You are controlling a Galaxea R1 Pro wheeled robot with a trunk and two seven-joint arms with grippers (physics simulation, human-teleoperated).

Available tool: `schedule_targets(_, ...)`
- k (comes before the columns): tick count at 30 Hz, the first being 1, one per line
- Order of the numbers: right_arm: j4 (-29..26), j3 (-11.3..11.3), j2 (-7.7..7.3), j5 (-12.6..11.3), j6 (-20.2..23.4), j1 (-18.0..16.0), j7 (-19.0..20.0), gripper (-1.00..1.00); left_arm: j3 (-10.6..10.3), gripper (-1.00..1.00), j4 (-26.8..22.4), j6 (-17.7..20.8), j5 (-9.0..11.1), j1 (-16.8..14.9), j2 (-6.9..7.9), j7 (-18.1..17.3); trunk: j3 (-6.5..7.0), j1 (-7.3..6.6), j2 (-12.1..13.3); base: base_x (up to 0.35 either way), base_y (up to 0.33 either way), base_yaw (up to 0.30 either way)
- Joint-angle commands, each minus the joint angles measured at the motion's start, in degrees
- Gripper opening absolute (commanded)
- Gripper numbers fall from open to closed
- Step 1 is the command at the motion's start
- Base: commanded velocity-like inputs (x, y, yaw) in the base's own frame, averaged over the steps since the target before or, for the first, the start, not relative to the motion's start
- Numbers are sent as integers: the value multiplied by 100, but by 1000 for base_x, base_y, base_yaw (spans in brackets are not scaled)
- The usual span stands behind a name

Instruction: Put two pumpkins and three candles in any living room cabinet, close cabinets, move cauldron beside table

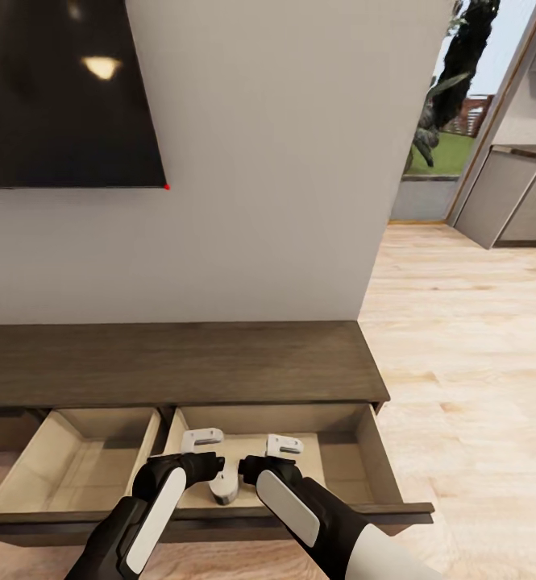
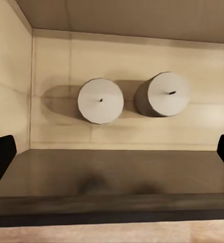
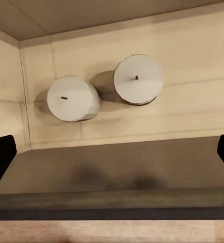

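Head view: the cabinet is seen along the lower wall, below a dark screen. Two drawers are pulled out side by side; the left drawer shows a bare beige floor. Both grippers are held over the right drawer.

Left gripper: at about 6 o'clock in the head view, over the drawer's left half. Its pale fingers are spread apart with nothing between them. In the left wrist view, the dark fingertips sit at opposite edges, wide apart.

Right gripper: just to the 3 o'clock side of the left one. Fingers likewise parted and empty; in the right wrist view, the fingertips are also seen at opposite edges.

Candles: one candle is partly seen between the two wrists on the drawer floor. Both wrist views look down into the drawer and record two candles standing upright, close together but not touching: first candle, second candle. Wicks are visible as small dark marks.

A wooden floor extends at 3 o'clock.
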Motion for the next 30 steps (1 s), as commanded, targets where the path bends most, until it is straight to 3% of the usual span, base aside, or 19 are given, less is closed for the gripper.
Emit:
schedule_targets(1, -6, 3, 0, -29, 24, -6, -38, 100, -6, 100, -6, 13, 60, -3, 1, 57, 14, -23, 39, 0, 0, 0)
schedule_targets(15, 1, -23, 0, -65, 106, -6, -41, 100, 21, 100, 2, 13, 43, -8, 62, 57, 265, -331, 601, 0, 0, 0)
schedule_targets(19, 5, -32, 0, -66, 123, -6, -41, 100, 210, 100, 3, 19, 28, -12, 71, 59, 337, -418, 761, 0, 0, 0)
schedule_targets(30, 1, -33, 0, -66, 127, -6, -53, 100, 231, 100, 3, 21, 25, -12, 62, 60, 534, -660, 1202, 0, 0, 0)
